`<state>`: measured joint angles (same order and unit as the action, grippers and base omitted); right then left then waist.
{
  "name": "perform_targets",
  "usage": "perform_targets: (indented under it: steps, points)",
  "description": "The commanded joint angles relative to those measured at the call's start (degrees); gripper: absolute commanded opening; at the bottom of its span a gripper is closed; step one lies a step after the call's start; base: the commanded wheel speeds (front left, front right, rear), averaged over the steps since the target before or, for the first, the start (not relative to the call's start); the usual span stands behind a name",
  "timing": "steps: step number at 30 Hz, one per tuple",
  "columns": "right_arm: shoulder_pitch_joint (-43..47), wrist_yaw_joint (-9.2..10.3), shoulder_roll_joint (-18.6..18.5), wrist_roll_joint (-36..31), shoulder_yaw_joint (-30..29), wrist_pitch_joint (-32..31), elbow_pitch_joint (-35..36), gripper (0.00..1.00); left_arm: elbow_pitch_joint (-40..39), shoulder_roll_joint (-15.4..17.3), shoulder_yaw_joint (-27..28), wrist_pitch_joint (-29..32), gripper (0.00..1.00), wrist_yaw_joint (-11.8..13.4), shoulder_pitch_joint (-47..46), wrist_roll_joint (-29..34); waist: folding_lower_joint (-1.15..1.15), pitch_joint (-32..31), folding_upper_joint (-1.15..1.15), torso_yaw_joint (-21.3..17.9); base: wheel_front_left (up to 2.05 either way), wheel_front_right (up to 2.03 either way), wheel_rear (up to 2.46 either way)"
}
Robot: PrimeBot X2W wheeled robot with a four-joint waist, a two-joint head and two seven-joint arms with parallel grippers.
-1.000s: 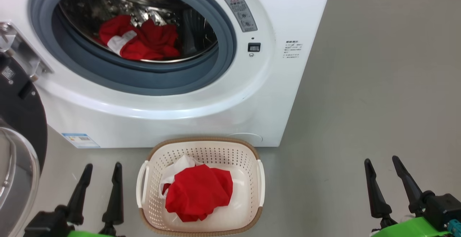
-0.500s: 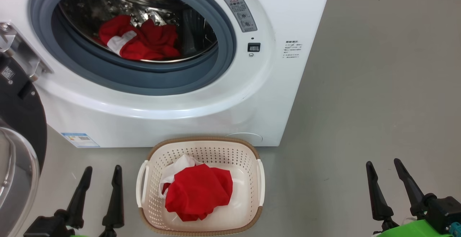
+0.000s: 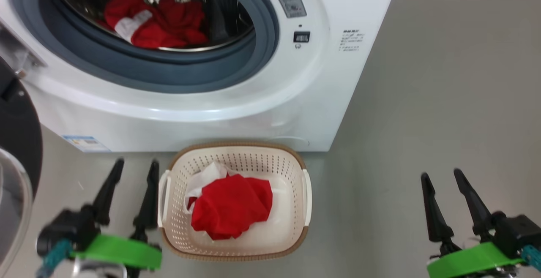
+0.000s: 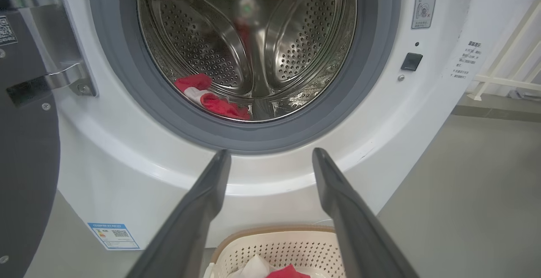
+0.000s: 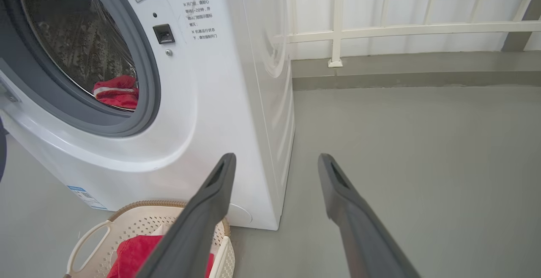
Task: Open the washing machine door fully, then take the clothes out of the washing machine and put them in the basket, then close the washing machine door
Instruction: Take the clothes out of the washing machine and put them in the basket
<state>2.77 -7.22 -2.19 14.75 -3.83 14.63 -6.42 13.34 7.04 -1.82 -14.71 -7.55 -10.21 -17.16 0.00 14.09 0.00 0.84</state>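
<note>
The left hand (image 3: 137, 164) hangs with its two dark fingers spread, nothing between them; the right hand (image 3: 441, 174) is spread and empty likewise, over grey floor (image 3: 444, 79); between the two hands, just beside the left hand's inner finger, stands the basket (image 3: 262, 164), cream perforated plastic with a brown woven-look rim; in it lies a crumpled red garment (image 3: 230, 208) with a white part at its far edge; beyond the left hand's fingertips the washing machine (image 3: 211, 109) stands open, grey gasket around a perforated steel drum (image 4: 296, 50); on the drum's bottom lie more clothes (image 3: 156, 24), bright red, bunched, with a white band; the washing machine door (image 3: 19, 143), black-rimmed, is swung out past the left hand's outer side.
</note>
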Motion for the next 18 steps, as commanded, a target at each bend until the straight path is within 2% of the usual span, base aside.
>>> perform_targets:
  steps: [1, 10, 18]
  points:
    - [-1.71, -0.26, -0.69, 0.73, 1.6, 0.37, 1.44, 1.0, -0.73, 1.57, 1.57, -0.29, 1.0, 0.07, -2.34, 0.61, 0.0, 2.48, 0.0, -0.46, 0.0, 0.0, 0.0]
    - [-6.89, -0.26, -0.69, 2.29, 3.52, 0.37, 1.68, 1.0, 12.18, 6.88, -3.12, 0.73, 1.0, 0.07, -23.47, 1.75, 0.0, 11.2, 0.0, -2.46, 0.0, 0.0, 0.0]
    - [-11.44, -0.26, -0.69, 3.89, 4.56, 0.37, 2.22, 1.0, 24.45, 9.72, -6.03, 6.43, 1.0, 0.3, -42.6, 3.87, 0.0, 18.32, 0.0, -4.06, 0.0, 0.0, 0.0]
